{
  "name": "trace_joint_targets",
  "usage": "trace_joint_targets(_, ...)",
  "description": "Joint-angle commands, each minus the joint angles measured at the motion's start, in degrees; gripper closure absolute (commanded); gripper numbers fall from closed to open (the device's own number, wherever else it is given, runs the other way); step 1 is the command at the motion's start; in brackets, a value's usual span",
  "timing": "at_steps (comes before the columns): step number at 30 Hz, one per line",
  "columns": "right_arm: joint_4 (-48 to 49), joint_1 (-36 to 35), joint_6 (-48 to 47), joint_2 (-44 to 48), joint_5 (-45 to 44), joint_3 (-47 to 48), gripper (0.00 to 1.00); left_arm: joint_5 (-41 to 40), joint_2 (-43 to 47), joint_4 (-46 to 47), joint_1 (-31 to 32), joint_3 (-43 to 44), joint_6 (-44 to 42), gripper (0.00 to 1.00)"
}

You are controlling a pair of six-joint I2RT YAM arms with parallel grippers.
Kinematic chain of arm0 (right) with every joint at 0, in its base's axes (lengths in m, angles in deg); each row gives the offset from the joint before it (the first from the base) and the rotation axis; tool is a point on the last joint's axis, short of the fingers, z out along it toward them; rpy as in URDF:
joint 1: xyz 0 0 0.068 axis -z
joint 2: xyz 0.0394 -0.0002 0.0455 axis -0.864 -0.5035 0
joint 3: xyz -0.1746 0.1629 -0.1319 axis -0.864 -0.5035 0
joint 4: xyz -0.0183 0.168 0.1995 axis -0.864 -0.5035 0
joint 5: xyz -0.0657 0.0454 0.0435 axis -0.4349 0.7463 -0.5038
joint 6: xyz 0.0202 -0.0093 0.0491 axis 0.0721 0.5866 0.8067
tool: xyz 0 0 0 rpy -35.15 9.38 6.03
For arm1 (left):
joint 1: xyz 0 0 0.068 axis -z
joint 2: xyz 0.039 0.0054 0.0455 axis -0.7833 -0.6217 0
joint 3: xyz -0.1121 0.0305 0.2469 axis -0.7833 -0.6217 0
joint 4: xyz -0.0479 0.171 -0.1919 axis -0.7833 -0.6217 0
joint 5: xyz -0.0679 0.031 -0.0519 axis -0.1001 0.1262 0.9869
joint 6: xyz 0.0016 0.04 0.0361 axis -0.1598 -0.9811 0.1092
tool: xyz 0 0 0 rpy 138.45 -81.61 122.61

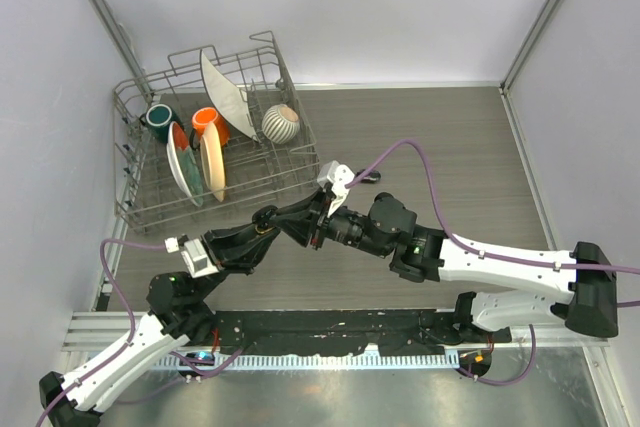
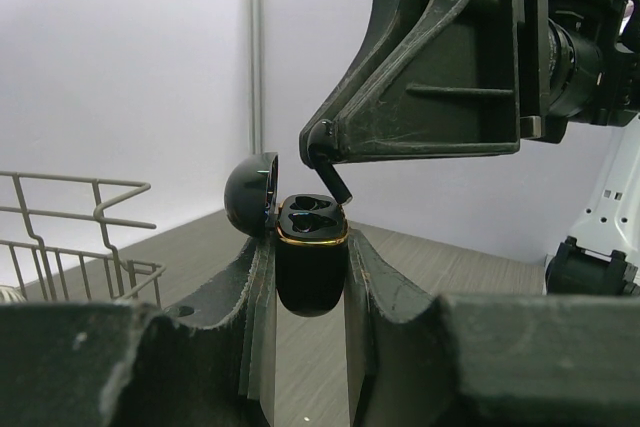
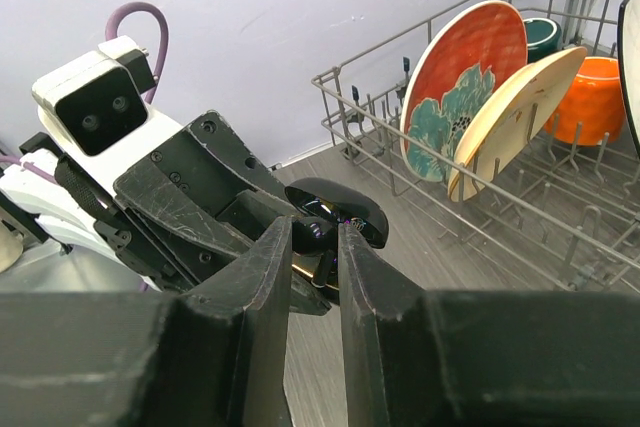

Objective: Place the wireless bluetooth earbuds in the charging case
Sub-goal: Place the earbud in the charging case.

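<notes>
One earbud (image 2: pixel 335 175), pinched in the narrowed right hand (image 3: pixel 312 247), hangs tilted just above the open charging case (image 2: pixel 312 247), stem slanting down toward its wells. Left hand (image 2: pixel 310 297) clamps the case upright.

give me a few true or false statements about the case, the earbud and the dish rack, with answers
1. The charging case has its lid open. True.
2. The left gripper is clamped on the case. True.
3. The earbud already sits in the case. False: the right gripper holds it just above the case, and both wells look empty.
4. The dish rack is empty. False: it holds plates and an orange mug, among other things.
</notes>
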Motion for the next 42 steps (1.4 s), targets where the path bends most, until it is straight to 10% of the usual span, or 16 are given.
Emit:
trace_joint_targets(1,4.71,-0.49,-2.01,-0.41,-0.48,2.54,0.99,1.29,-0.07,3.43,0.08,-2.51,-0.18,1.0)
trace_joint_targets(42,4.62,-1.54,-14.4,2.14,-6.1,-3.96,0.99,1.99,-2.97,11.96,0.17,-2.24,0.88,1.0)
